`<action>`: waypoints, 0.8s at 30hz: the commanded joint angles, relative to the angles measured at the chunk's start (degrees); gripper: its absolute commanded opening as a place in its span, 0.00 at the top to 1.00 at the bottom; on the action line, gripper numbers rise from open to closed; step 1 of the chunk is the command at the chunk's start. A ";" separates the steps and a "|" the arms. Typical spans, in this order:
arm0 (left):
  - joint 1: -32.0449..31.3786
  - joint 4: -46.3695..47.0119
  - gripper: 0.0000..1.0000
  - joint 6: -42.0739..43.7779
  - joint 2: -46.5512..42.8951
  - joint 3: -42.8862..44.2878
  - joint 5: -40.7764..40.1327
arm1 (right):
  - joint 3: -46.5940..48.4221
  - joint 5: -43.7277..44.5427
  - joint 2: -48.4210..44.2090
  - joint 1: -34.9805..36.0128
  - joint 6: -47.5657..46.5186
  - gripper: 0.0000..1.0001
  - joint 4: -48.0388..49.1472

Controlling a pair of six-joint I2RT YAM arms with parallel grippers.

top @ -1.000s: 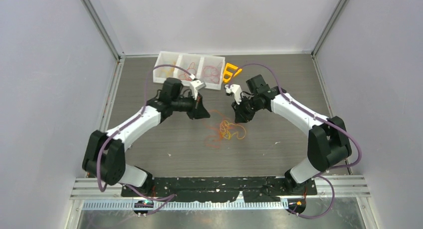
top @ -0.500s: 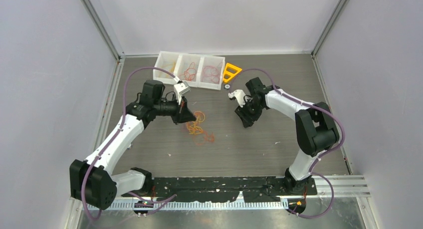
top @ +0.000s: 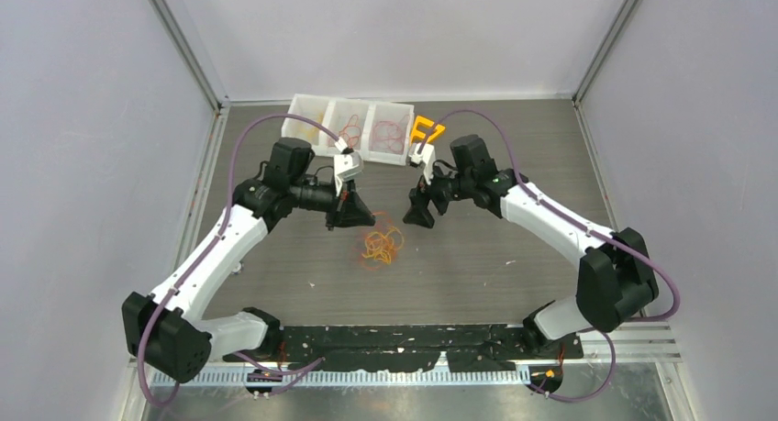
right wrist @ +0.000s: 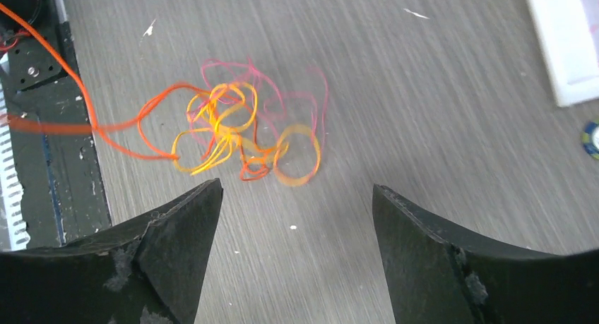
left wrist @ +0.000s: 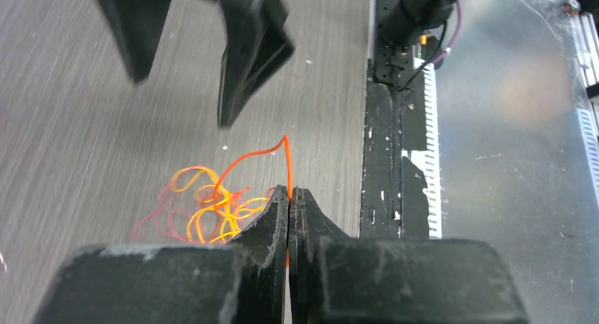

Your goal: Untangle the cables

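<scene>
The left gripper (left wrist: 289, 193) pinches an orange strand (left wrist: 247, 157) of the cables (right wrist: 240, 137). The right gripper (right wrist: 297, 197) hangs near the clump, fingers wide apart.

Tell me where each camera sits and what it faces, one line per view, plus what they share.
Top: above and behind the arms, looking down at the table; both arms in view.
Left wrist: looks past its shut left fingers, pinching an orange strand of the cables; right fingers opposite.
Right wrist: looks down between its open right fingers at the cables.
Shared: all three show the cables.
</scene>
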 commanded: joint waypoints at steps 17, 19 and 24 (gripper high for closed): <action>-4.33 5.28 1.00 -2.95 -1.91 8.44 0.88 | -6.56 -5.00 9.44 8.23 -4.48 0.24 2.31; -4.22 2.94 1.00 -0.06 -2.65 7.38 -1.19 | -8.07 -9.35 7.70 8.79 -4.83 0.23 0.44; -2.31 2.98 1.00 2.08 -5.21 3.59 -5.14 | -5.27 -5.08 8.15 10.01 -12.04 0.41 -12.65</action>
